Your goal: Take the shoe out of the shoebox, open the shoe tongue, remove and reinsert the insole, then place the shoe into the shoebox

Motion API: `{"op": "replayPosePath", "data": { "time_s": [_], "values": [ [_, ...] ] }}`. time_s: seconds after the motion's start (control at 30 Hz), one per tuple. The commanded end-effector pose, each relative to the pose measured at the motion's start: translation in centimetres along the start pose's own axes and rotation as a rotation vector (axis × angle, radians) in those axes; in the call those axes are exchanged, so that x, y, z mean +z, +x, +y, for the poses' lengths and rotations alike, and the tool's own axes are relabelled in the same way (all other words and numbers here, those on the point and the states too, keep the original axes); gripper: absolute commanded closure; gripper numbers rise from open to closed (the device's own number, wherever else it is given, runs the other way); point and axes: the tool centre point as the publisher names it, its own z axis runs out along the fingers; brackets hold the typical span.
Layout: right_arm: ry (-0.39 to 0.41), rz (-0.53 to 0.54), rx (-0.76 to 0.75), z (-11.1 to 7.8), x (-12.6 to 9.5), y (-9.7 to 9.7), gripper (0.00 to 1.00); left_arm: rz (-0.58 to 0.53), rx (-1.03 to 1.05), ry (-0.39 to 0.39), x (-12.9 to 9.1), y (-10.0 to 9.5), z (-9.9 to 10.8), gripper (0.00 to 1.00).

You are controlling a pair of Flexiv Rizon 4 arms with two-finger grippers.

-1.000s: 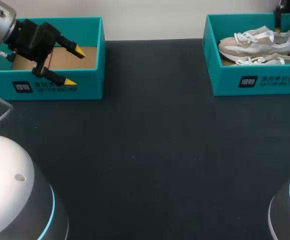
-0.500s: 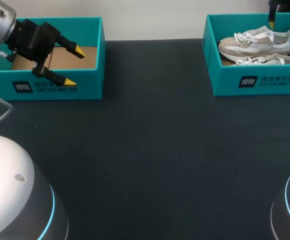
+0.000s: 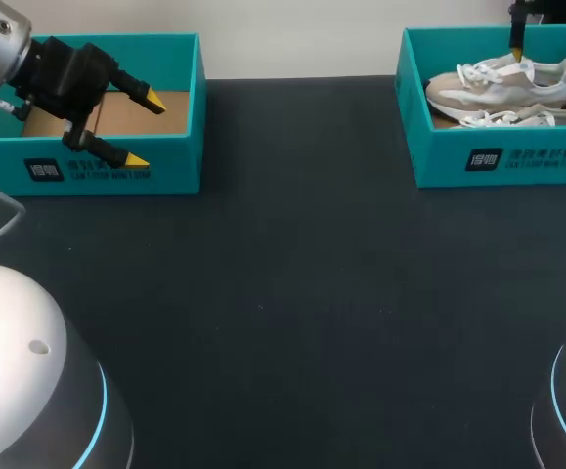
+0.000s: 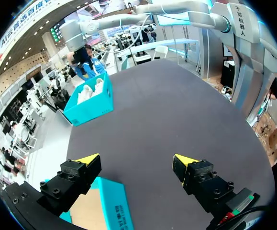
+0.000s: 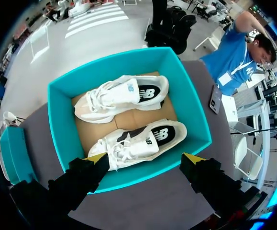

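Observation:
Two white and beige shoes lie side by side in the teal shoebox (image 3: pixel 502 158) at the table's far right: one shoe (image 3: pixel 502 83) by the back wall, the other shoe (image 3: pixel 517 117) by the front wall. In the right wrist view my right gripper (image 5: pixel 145 158) hangs open above the box's near wall (image 5: pixel 143 178), over the nearer shoe (image 5: pixel 138 141) and touching nothing; the farther shoe (image 5: pixel 124 98) lies beyond it. My left gripper (image 3: pixel 146 129) is open and empty over a second teal box (image 3: pixel 107 168) at far left.
The second teal box holds only a brown cardboard floor (image 3: pixel 136 115). Its corner (image 4: pixel 112 203) shows under the left gripper (image 4: pixel 136 159), with the shoebox (image 4: pixel 90 98) far across the dark tabletop (image 3: pixel 292 293).
Above the shoebox's back wall, my right arm has shifted leftward in the head view. The left arm and the shoes have stayed where they were.

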Motion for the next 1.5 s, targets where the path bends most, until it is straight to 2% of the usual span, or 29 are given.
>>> {"op": "replayPosePath", "data": {
  "time_s": [0.03, 0.13, 0.23, 0.27, 0.37, 0.5, 0.53, 0.6, 0.67, 0.9, 1.07, 1.3, 1.5],
  "values": [
    [-0.064, 0.006, 0.001, -0.7, 0.1, -0.3, 0.00, -0.050, -0.051, -0.040, 0.2, -0.3, -0.1, 0.00],
    [-0.064, 0.006, 0.001, -0.7, 0.1, -0.3, 0.00, -0.185, -0.231, -0.141, 0.1, -1.3, -0.4, 0.00],
    [-0.064, 0.006, 0.001, -0.7, 0.1, -0.3, 0.00, -0.309, -0.541, -0.282, -0.4, -2.6, -0.5, 0.00],
    [-0.064, 0.006, 0.001, -0.7, 0.1, -0.3, 0.00, -0.407, -0.609, -0.335, -0.6, -2.9, -0.4, 0.00],
    [-0.064, 0.006, 0.001, -0.7, 0.1, -0.3, 0.00, -0.481, -0.861, -0.402, -1.4, -3.5, 0.3, 0.00],
    [-0.064, 0.006, 0.001, -0.7, 0.1, -0.3, 0.00, -0.547, -1.157, -0.424, -2.4, -4.5, 1.4, 0.00],
    [-0.063, 0.002, 0.003, -1.0, 0.3, -0.2, 0.00, -0.567, -1.200, -0.455, -2.5, -4.8, 1.6, 0.00],
    [-0.037, 0.013, -0.017, -1.6, 0.7, -0.2, 0.00, -0.601, -1.312, -0.467, -2.9, -4.9, 2.2, 0.00],
    [-0.016, 0.028, -0.018, -2.3, 0.9, -0.3, 0.00, -0.640, -1.350, -0.499, -3.1, -4.9, 2.5, 0.00],
    [0.048, 0.105, -0.065, -5.3, 0.3, -0.9, 0.00, -0.640, -1.350, -0.499, -3.1, -4.9, 2.5, 0.00],
    [0.109, 0.107, -0.090, -7.4, -0.4, -1.3, 0.00, -0.640, -1.350, -0.499, -3.1, -4.9, 2.5, 0.00],
    [0.111, 0.109, -0.099, -9.7, -2.0, -1.3, 0.00, -0.640, -1.350, -0.499, -3.1, -4.9, 2.5, 0.00],
    [0.119, 0.098, -0.148, -11.3, -2.6, -1.7, 0.00, -0.581, -1.539, -0.522, -3.7, -4.8, 3.3, 0.00]
  ]
}}
